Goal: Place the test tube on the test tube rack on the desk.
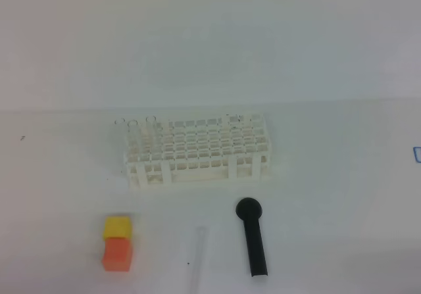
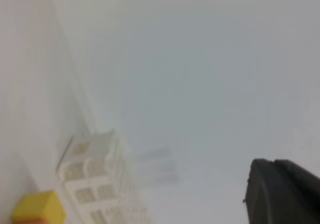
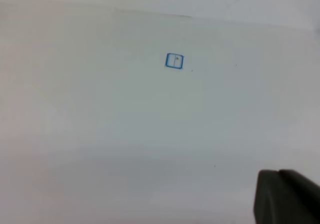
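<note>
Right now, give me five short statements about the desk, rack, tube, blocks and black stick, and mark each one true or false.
1. The loose tube lies on the desk, in front of the rack. True.
2. The yellow block sits right of the black stick. False: it is left of it, touching the orange block.
3. The black stick stands in the rack. False: it lies flat on the desk, round head toward the rack.
4. A few clear tubes already stand at the rack's left end. True.
5. A gripper holds the loose tube. False: no gripper is near it in the high view.
</note>
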Motion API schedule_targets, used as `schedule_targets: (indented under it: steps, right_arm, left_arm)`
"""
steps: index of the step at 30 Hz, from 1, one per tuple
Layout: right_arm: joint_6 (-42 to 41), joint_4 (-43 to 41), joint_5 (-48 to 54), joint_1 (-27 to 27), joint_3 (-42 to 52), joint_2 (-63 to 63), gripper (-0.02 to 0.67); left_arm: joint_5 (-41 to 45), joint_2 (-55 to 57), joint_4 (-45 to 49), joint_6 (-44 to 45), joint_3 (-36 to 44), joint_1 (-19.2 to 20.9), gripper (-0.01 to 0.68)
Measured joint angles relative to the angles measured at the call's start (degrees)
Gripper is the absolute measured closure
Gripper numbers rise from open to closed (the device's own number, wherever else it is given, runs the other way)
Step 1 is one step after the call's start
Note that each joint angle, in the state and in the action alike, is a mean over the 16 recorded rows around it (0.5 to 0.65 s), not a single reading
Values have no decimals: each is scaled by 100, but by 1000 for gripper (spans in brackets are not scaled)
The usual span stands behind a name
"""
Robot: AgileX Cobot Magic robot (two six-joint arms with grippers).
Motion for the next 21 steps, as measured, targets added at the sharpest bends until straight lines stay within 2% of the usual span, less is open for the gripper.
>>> schedule_targets:
  steps: [6, 11, 21]
  right_arm:
    - [0, 0, 0, 0, 0, 0, 650]
    - [0, 0, 0, 0, 0, 0, 650]
    - [0, 3, 0, 0, 0, 0, 650]
  left_arm:
    - [706, 70, 69, 1186, -464, -10, 674]
    - [1454, 477, 535, 2122, -1201, -13, 674]
    - [3593, 2525, 1813, 2945, -3047, -13, 674]
